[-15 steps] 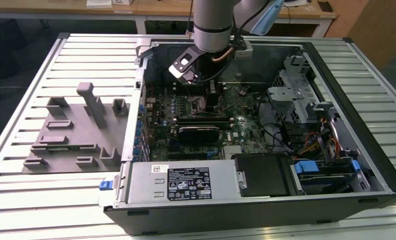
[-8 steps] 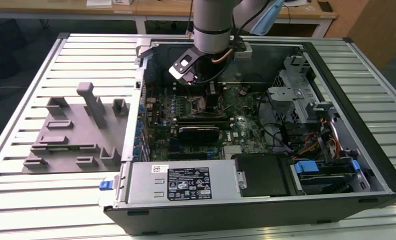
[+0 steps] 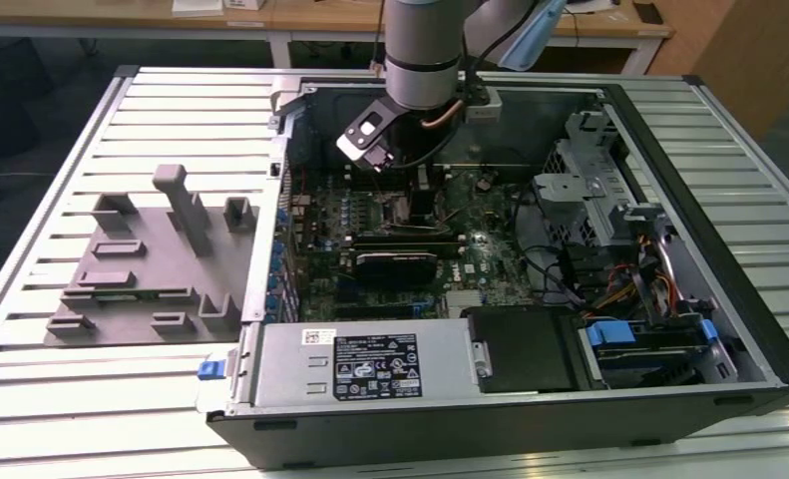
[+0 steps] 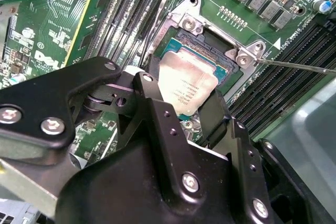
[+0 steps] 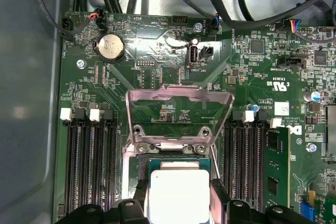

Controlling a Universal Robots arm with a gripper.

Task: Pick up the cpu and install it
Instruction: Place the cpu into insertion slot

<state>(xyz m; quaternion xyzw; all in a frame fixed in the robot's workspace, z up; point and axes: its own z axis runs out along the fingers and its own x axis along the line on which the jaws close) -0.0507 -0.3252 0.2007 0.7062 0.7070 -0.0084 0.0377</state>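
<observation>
The cpu (image 4: pixel 187 88), a flat square chip with a silvery top plate, sits between the two black fingers of my gripper (image 4: pixel 184 107), which is shut on its opposite edges. It lies over the open black socket (image 4: pixel 212 51) on the green motherboard, slightly skewed to the frame; I cannot tell whether it rests in the socket. In the first wrist view the cpu (image 5: pixel 178 195) is just below the raised metal load plate (image 5: pixel 179 97), with the gripper (image 5: pixel 179 203) around it. In the exterior view the gripper (image 3: pixel 428 195) reaches down into the open computer case (image 3: pixel 713 130).
Memory slots (image 5: pixel 92 166) flank the socket, with a memory stick (image 5: pixel 274 166) beside them. The thin socket lever (image 4: pixel 296 65) sticks out sideways. Cables (image 5: pixel 247 3) run along the board's edge. A grey plastic fixture (image 3: pixel 155 259) lies on the slatted table at the exterior view's left.
</observation>
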